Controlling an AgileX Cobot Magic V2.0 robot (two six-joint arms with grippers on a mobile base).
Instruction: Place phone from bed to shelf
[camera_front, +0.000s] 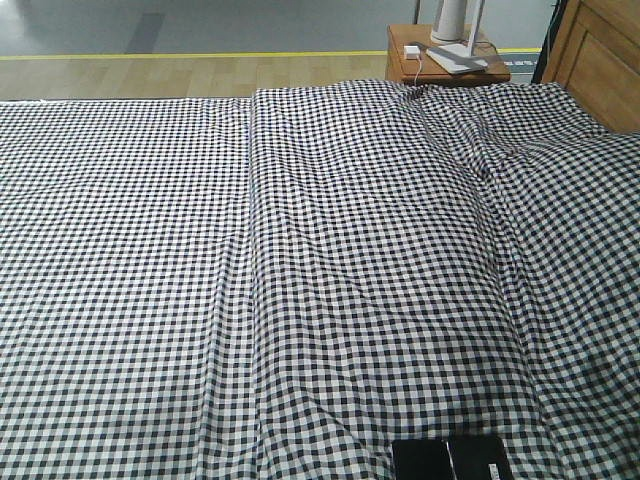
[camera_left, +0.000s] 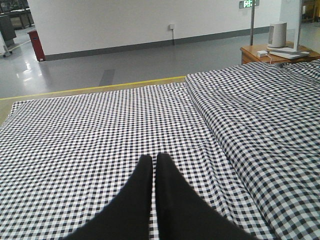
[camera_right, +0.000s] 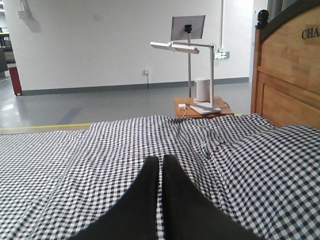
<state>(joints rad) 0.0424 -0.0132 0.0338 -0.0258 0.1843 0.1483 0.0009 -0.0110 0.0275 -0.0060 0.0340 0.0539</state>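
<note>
1. Along the bottom edge of the front view, right of centre, you are looking at a flat black rectangular shape (camera_front: 450, 458) lying on the bed (camera_front: 300, 250). The frame is cutting it off and a pale line is running down its middle. You cannot tell whether it is the phone.
2. Low in the left wrist view, your left claw (camera_left: 152, 160) is pointing out across the checked sheet. Its two black fingers are sitting together with only a thin slit between them, and they are gripping nothing.
3. Low in the right wrist view, your right claw (camera_right: 160, 161) is pointing the same way, fingers together and gripping nothing.
4. At the upper right of the front view, a small brown nightstand (camera_front: 400, 70) is standing just beyond the bed's far edge.
5. In the right wrist view, a white lamp (camera_right: 182, 47) is standing on the nightstand, and the wooden headboard (camera_right: 285, 75) is rising along the right edge.
</note>
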